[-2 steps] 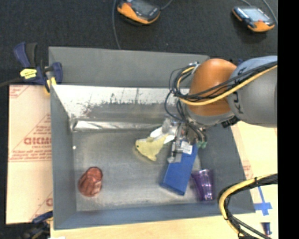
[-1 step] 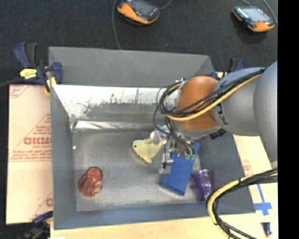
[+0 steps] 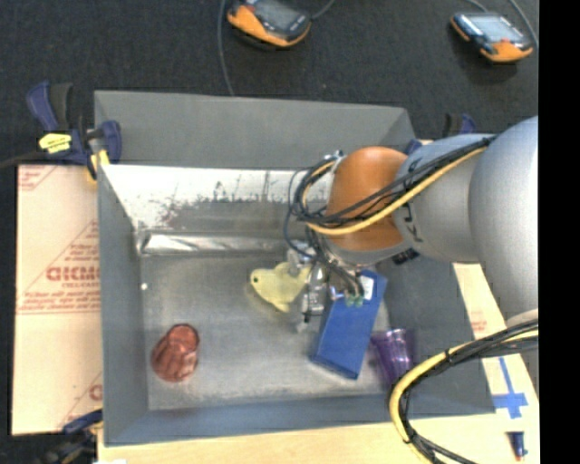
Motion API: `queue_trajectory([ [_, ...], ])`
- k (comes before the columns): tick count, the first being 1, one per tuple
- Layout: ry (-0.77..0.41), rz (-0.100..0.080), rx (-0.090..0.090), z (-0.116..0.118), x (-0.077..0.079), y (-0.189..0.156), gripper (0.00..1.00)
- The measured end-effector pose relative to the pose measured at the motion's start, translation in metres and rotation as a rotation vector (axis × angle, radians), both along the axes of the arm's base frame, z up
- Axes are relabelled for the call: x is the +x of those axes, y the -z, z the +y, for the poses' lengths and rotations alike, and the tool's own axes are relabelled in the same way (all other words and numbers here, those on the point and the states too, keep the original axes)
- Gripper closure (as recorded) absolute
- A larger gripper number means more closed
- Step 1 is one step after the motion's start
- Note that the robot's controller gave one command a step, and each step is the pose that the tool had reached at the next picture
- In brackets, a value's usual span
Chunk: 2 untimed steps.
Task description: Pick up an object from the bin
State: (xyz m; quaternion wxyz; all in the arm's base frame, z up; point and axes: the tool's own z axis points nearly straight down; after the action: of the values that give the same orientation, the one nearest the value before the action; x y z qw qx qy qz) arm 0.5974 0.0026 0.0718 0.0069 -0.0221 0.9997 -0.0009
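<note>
The gripper (image 3: 313, 304) is low in the grey metal bin (image 3: 208, 195), close to the middle of its floor and a little toward the right wall. It hangs under the rounded orange cover (image 3: 362, 195) on the wrist. Black and yellow cables (image 3: 444, 166) loop round that cover and run back along the thick grey arm (image 3: 494, 204), which crosses the bin's right edge.

The gripper's tip sits between two things. A flat, pale yellow piece (image 3: 275, 288) with an uneven outline lies just to its left. A blue rectangular box (image 3: 344, 340) lies just to its right, slanting toward the near right corner. The tip looks to be touching the yellow piece's right end. I cannot tell whether the gripper is open or closed, or whether it has hold of either thing.

A see-through purple cup (image 3: 392, 355) lies just beside the blue box in the near right corner. A rounded red-brown object (image 3: 176, 353) sits well apart from them in the near left corner.

Any print on the blue box is too small to read. Beyond the bin's far edge lie two orange-and-black devices (image 3: 269, 20) with screens that cannot be read.
</note>
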Motion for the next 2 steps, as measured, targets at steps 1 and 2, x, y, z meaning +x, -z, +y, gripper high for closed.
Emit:
queue_trajectory([
  [1,0.031,-0.005,0.001,0.009,0.009,-0.007,0.0],
  [2,0.033,-0.005,0.002,0.034,0.034,-0.001,1.0],
])
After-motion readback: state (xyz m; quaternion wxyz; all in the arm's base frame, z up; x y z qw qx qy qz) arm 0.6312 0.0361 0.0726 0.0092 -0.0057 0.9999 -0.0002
